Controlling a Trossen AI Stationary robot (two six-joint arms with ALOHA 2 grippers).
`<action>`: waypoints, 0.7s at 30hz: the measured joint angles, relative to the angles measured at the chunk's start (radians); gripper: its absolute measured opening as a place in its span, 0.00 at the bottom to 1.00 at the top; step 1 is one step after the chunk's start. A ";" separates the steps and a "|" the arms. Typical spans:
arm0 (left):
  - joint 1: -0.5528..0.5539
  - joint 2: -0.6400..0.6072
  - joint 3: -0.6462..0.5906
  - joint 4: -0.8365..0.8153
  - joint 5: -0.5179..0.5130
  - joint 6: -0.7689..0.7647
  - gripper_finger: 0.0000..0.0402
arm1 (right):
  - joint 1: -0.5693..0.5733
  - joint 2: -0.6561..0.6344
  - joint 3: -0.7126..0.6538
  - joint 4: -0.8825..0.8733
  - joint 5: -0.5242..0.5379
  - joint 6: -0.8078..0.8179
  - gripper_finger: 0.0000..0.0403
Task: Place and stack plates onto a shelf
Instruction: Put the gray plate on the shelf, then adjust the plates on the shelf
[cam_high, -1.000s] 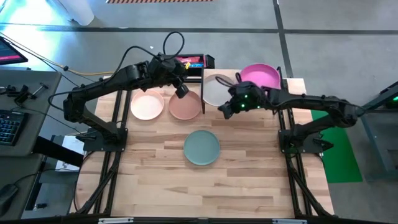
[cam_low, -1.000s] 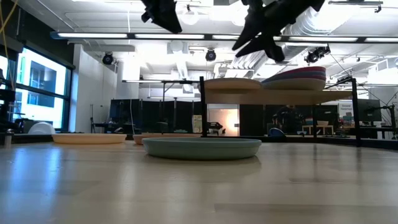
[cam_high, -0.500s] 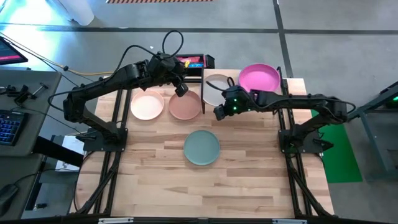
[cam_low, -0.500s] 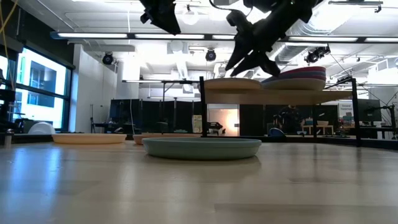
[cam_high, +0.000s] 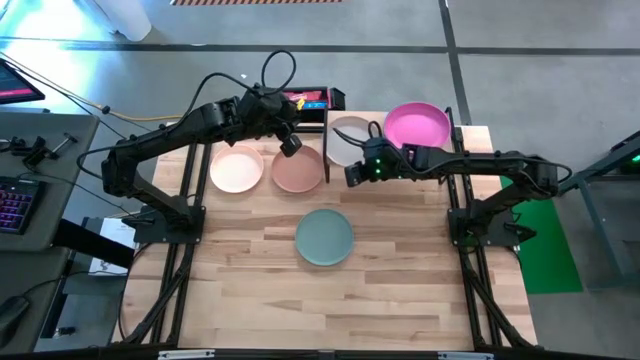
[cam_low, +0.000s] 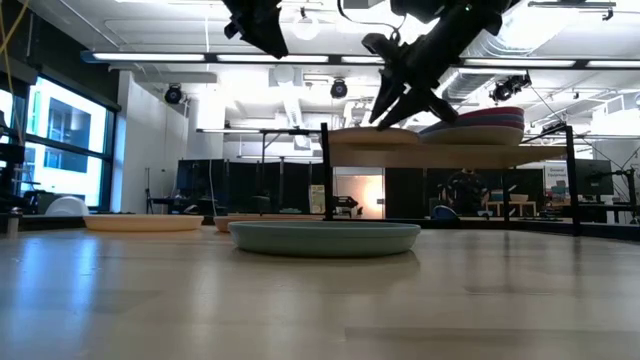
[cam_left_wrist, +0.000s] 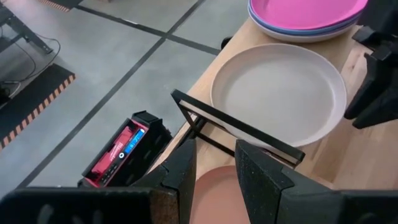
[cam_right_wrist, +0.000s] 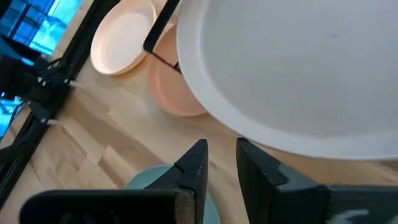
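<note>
Shelf (cam_high: 470, 135), light wood on black legs: carries a cream plate (cam_high: 345, 142) and a magenta-topped stack (cam_high: 417, 124). Right gripper (cam_high: 352, 176) hovers at the cream plate's near rim, fingers narrowly parted, grasping nothing. Left gripper (cam_high: 291, 145) above the terracotta plate (cam_high: 297, 168), slightly parted, empty. Pale pink plate (cam_high: 237, 167) and teal plate (cam_high: 324, 236) on the table.

Risk: closing here could nudge the cream plate off the shelf edge.

Obscured: stack count; rim contact probably absent.

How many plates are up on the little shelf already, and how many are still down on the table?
Done: the shelf carries a cream plate beside a stack topped by the magenta plate. In hand: nothing; the right gripper hovers by the cream plate. Left: the pale pink plate, terracotta plate and teal-green plate wait on the table.
</note>
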 joint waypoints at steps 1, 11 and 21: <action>0.000 0.000 0.000 0.000 0.000 -0.001 0.25 | 0.000 0.000 0.000 -0.001 0.011 0.008 0.17; 0.000 0.000 0.000 -0.013 0.000 -0.008 0.25 | 0.000 -0.041 0.000 -0.055 0.133 0.042 0.17; -0.001 0.000 0.000 -0.015 0.010 -0.017 0.25 | -0.022 -0.150 0.000 -0.115 0.187 0.005 0.17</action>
